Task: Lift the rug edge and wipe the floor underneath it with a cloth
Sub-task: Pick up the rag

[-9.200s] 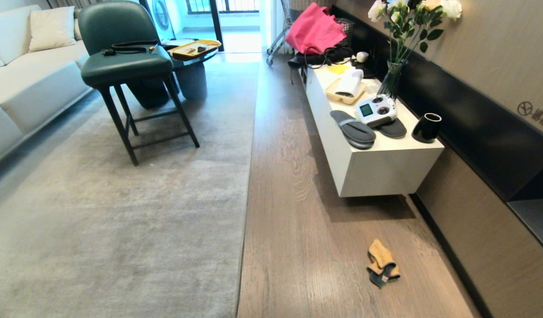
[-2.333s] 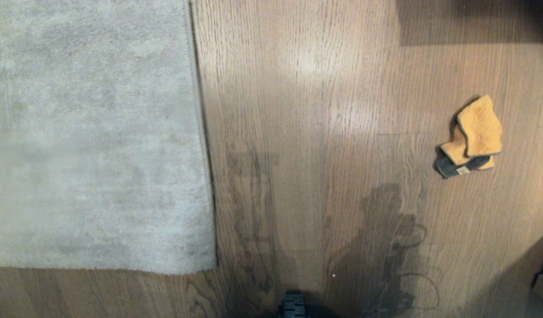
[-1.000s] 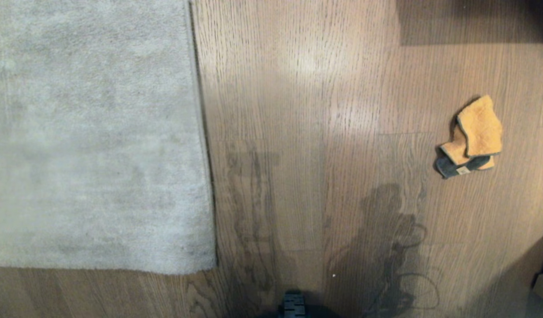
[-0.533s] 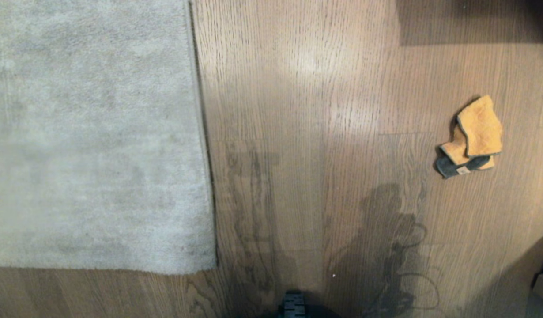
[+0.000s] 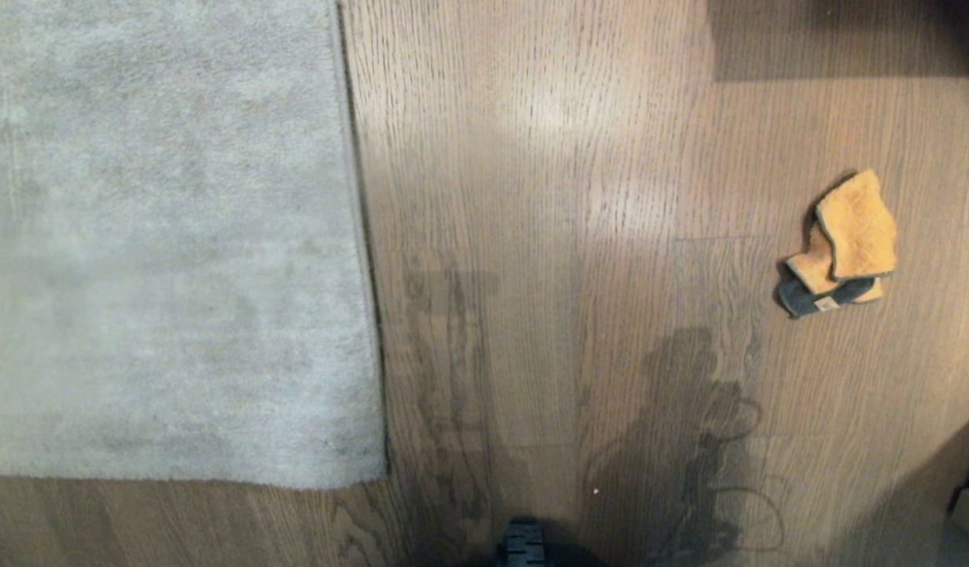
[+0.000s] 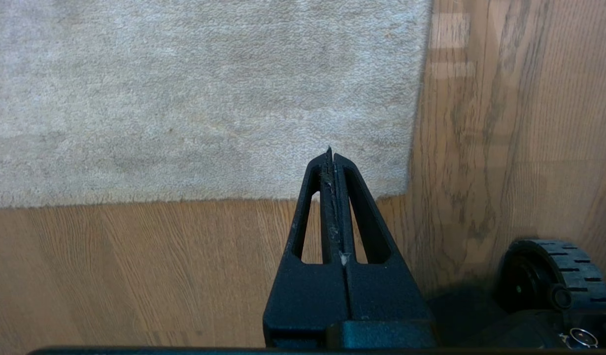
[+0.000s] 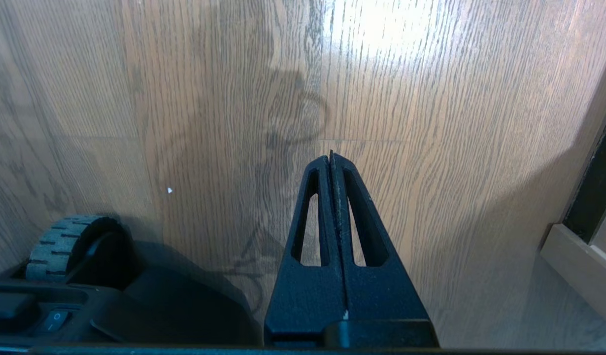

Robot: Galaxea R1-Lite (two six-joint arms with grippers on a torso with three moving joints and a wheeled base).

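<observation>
Nothing has moved lately: both pincers hang closed and empty, the crumpled orange-tan cloth (image 5: pixel 843 244) lying ungrasped beside the flat pale grey rug edge (image 5: pixel 366 315).

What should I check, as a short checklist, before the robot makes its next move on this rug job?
1. Cloth lies free on the floor, off to the right: ok.
2. Rug edge lies flat, corner in sight, not lifted yet: ok.
3. Left gripper hangs near the rug corner, jaws shut, empty; must open before a grasp: not ok.
4. Right gripper hangs over bare floor, jaws shut, empty, cloth not in its view: not ok.
5. Dirt under the rug: cannot tell.
</observation>
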